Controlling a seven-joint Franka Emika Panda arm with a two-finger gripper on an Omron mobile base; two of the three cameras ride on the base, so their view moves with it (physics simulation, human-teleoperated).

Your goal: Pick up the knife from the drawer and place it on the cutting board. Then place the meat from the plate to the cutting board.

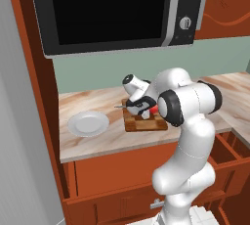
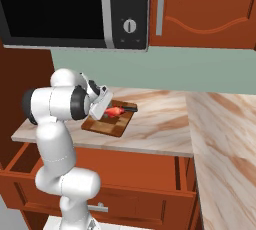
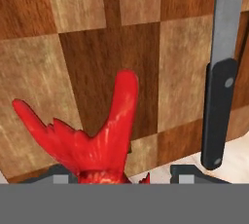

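My gripper hangs low over the checkered cutting board, open, its tips spread to either side of the red-orange meat, whose tail points away over the board. The knife, black handle and silver blade, lies on the board along its right side. From the base I see the gripper over the cutting board, the meat beside it and the knife poking out left. The white plate sits bare to the left. The drawer stands pulled out under the counter.
A microwave hangs above the counter, close over the arm. The marble counter runs right and turns a corner toward me. The open drawer's front juts out near my base. A tall reddish cabinet side bounds the counter's left end.
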